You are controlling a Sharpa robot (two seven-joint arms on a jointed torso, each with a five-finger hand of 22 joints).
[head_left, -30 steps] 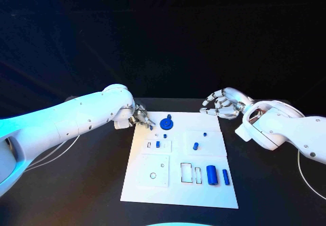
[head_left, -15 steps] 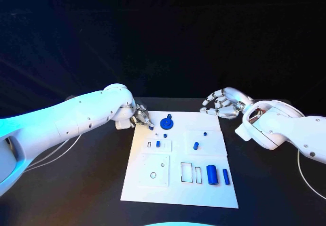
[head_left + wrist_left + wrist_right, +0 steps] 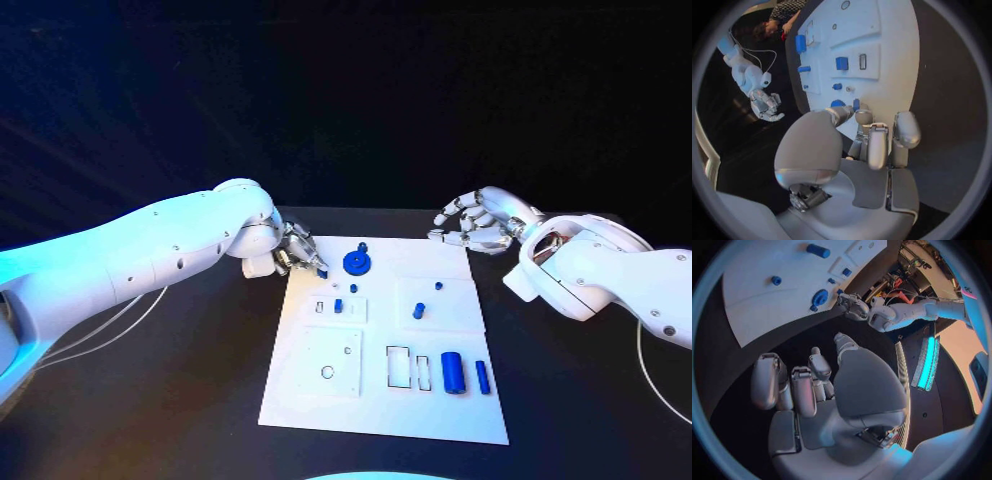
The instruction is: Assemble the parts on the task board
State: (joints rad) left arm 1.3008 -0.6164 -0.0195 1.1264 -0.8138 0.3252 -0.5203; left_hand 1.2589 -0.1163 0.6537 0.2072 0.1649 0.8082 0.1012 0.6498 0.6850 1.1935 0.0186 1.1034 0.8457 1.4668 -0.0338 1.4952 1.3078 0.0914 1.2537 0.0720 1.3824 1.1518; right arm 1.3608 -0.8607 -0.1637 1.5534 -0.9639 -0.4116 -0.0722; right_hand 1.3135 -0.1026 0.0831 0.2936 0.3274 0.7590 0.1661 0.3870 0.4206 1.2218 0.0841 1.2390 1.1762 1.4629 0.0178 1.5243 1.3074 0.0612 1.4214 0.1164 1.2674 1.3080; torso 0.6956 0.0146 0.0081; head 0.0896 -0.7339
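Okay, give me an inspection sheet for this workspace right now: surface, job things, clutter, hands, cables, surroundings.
Surface: black table, with the white task board lying in the middle.
Job's things: a blue gear at the board's far end; small blue pegs mid-board; a large blue cylinder with a thin blue pin beside it at the near right.
Clutter: nothing seen.
Hands: left hand at the board's far left corner, fingertips next to the gear, holding a small blue peg; right hand off the board's far right corner, fingers apart, holding nothing.
Cables: pale cables trail on the table under the left arm.
Surroundings: dark backdrop behind the table.
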